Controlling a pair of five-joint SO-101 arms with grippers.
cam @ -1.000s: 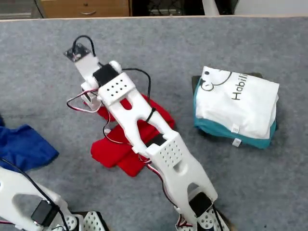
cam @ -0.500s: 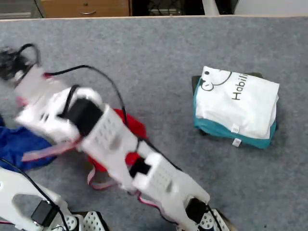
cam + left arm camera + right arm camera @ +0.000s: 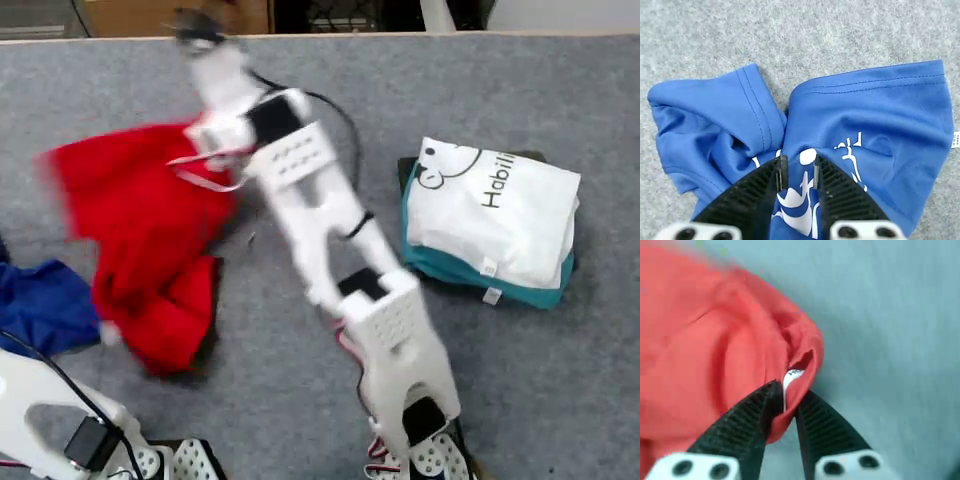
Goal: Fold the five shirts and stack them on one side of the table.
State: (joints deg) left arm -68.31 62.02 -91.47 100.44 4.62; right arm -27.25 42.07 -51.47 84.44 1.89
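The red shirt [image 3: 140, 250] trails unfolded and rumpled from the right end effector [image 3: 785, 390], pinched at an edge beside its white tag. The crumpled blue shirt [image 3: 865, 115] lies on the table below the empty left end effector [image 3: 797, 165]. Well away from both, a white shirt [image 3: 495, 215] lies folded atop a teal shirt [image 3: 470, 272].

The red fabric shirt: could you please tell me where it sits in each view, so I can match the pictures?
High view: the red fabric shirt spreads over the left half of the table.
Left wrist view: the left gripper hovers empty over a crumpled blue shirt here instead.
Right wrist view: its edge, with a white label, sits pinched in the right gripper.
Shared landmark: the grey felt tabletop.
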